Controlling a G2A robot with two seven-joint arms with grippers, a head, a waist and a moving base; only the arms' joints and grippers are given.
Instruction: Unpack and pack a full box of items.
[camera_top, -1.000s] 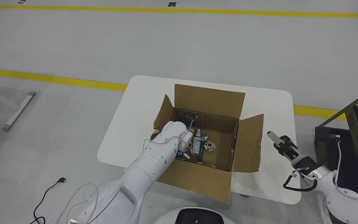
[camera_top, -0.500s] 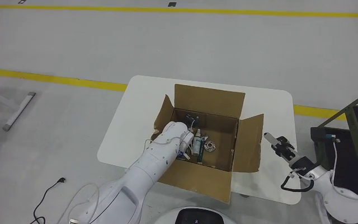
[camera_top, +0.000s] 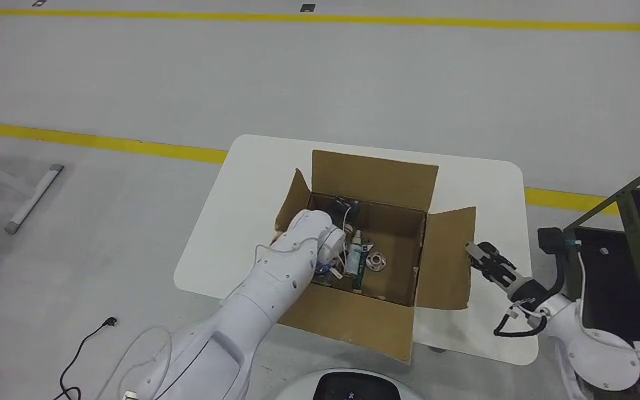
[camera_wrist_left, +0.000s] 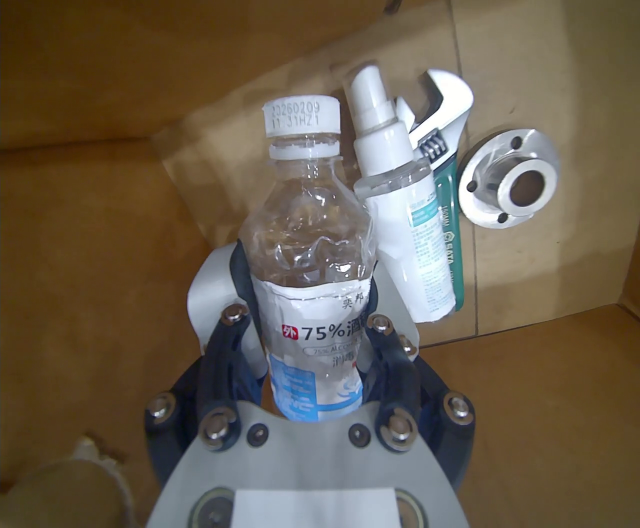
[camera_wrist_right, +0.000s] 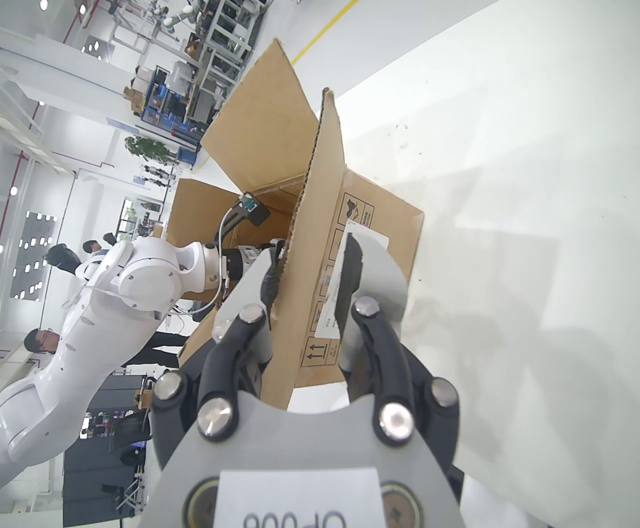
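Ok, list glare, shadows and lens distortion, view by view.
Left wrist view: glare on the flange and wrench, glints in the clear bottle. Right wrist view: soft shadows across the table, box edges slightly bowed. Top view: box inside shaded.

A two-line stamped code is carried on the white cap (camera_wrist_left: 301, 116) of the clear bottle (camera_wrist_left: 310, 235) clamped in the left gripper (camera_wrist_left: 305, 272), and a blue-and-white label with a large percentage figure is wrapped round it between the fingers. Just beyond that gripper, small print is borne by the spray bottle (camera_wrist_left: 410, 220) and white lettering by the wrench (camera_wrist_left: 446, 225) (none transcribed). Ahead of the right gripper (camera_wrist_right: 310, 255), handling symbols with upward arrows are printed on the box (camera_wrist_right: 370, 225).
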